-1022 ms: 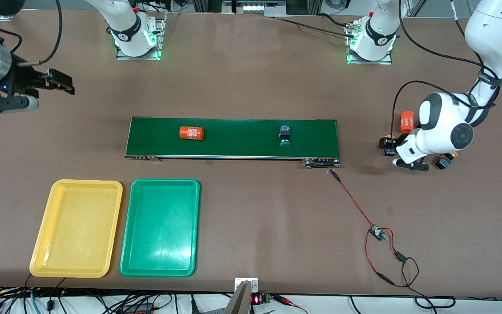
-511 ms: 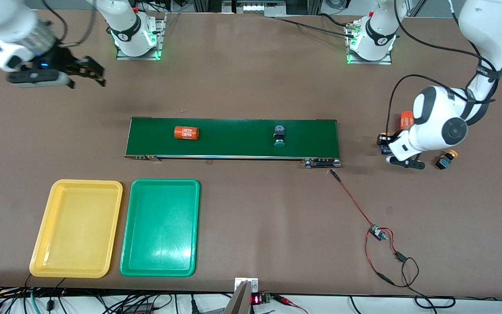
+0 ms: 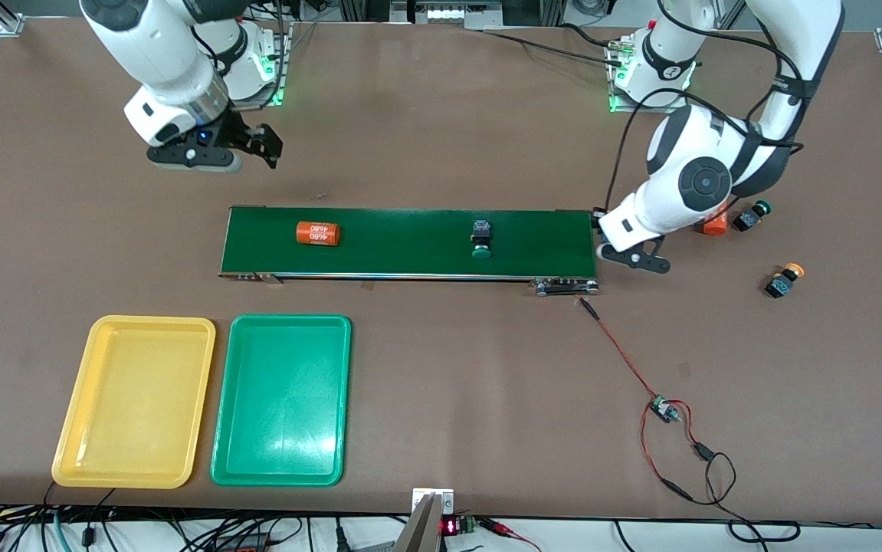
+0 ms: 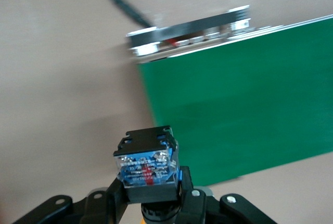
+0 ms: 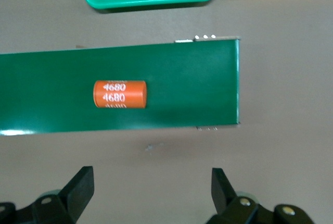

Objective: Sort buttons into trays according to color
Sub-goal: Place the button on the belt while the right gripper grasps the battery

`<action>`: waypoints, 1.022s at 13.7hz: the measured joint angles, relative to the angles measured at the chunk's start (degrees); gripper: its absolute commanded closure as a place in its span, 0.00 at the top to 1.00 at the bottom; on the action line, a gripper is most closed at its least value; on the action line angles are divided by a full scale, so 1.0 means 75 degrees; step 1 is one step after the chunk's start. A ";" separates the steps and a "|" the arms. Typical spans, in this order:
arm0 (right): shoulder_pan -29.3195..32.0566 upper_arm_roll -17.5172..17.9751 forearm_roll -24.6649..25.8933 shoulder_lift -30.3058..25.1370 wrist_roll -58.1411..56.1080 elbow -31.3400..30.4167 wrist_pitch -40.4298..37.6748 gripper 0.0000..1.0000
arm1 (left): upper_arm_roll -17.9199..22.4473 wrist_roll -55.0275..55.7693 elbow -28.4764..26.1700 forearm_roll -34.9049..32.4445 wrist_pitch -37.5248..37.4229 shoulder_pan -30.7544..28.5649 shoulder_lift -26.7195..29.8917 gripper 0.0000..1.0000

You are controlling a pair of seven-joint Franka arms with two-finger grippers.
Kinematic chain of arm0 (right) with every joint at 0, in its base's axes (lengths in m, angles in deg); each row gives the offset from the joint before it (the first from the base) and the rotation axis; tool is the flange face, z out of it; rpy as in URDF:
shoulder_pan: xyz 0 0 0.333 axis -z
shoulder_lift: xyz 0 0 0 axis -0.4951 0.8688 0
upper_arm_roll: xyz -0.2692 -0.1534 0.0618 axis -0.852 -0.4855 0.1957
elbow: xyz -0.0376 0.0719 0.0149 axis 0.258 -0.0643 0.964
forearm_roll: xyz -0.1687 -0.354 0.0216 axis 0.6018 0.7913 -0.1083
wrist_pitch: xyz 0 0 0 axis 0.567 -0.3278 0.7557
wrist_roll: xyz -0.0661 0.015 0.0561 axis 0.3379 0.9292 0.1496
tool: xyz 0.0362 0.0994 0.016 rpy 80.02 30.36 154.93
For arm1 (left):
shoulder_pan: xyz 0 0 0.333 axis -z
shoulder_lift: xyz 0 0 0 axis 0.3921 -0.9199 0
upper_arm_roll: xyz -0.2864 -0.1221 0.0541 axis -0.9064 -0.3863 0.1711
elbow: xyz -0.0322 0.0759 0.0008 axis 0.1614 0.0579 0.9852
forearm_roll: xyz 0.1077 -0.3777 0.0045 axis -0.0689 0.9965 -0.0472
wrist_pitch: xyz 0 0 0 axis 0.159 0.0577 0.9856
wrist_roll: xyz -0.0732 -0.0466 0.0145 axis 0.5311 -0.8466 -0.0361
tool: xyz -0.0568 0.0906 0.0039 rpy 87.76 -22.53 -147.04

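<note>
Operator, your yellow tray (image 3: 134, 402) and green tray (image 3: 281, 399) lie side by side, nearer the front camera than the conveyor belt (image 3: 410, 243), toward the right arm's end of it; the yellow one is the outer of the two. Neither holds a button.

On the belt you have one green-capped button (image 3: 480, 238) lying on its side, black-and-blue body with a round green cap pointing toward the camera. Also on the belt, toward the right arm's end, lies an orange cylinder (image 3: 317, 233) printed "4680" twice in white.

Off the belt's left-arm end, on the table, a second green-capped button (image 3: 752, 215) lies beside a partly hidden second orange cylinder (image 3: 714, 225). A yellow-capped button (image 3: 782, 281) lies nearer the camera than those two.

Your left gripper (image 4: 151, 203) is pinching a fourth button (image 4: 147, 164) by its body, over the table just off the belt's left-arm end; a trace of yellow-orange shows under the body, and the blue-and-clear terminal block faces the wrist camera. Its markings cannot be read.

Your right gripper (image 5: 151, 187) hangs with fingers spread, holding nothing, over the table just beside the belt's right-arm end.
</note>
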 measured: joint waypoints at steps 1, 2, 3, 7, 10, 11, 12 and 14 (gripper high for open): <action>0.0019 0.0003 0.0010 0.0284 -0.0001 0.0094 0.0184 1.00 | -0.0001 0.0000 0.0098 0.0263 0.0025 0.0176 -0.0046 0.00; 0.0034 0.0003 0.0017 0.0603 -0.0003 0.0259 0.0315 1.00 | 0.0000 0.0001 0.0186 0.0421 0.0124 0.0375 -0.0126 0.00; 0.0038 0.0004 0.0022 0.0909 -0.0003 0.0466 0.0361 1.00 | 0.0000 0.0016 0.0256 0.0487 0.0282 0.0525 -0.0226 0.00; 0.0037 0.0021 0.0090 0.1872 -0.0003 0.1189 0.0464 1.00 | 0.0061 0.0035 0.0469 0.0491 0.0579 0.0624 -0.0725 0.00; -0.0024 0.0065 0.0655 0.2217 0.0327 0.1418 0.0477 1.00 | 0.0113 0.0032 0.0593 0.0491 0.0582 0.0621 -0.0860 0.00; -0.0095 0.0080 0.0775 0.2271 0.0452 0.1453 0.0477 1.00 | 0.0118 0.0032 0.0596 0.0491 0.0581 0.0621 -0.0874 0.00; -0.0153 0.0093 0.0820 0.2298 0.0509 0.1460 0.0477 1.00 | 0.0141 0.0030 0.0596 0.0466 0.0581 0.0623 -0.0895 0.00; -0.0194 0.0098 0.0827 0.2317 0.0560 0.1461 0.0476 1.00 | 0.0224 0.0010 0.0596 0.0154 0.0692 0.0621 -0.0963 0.00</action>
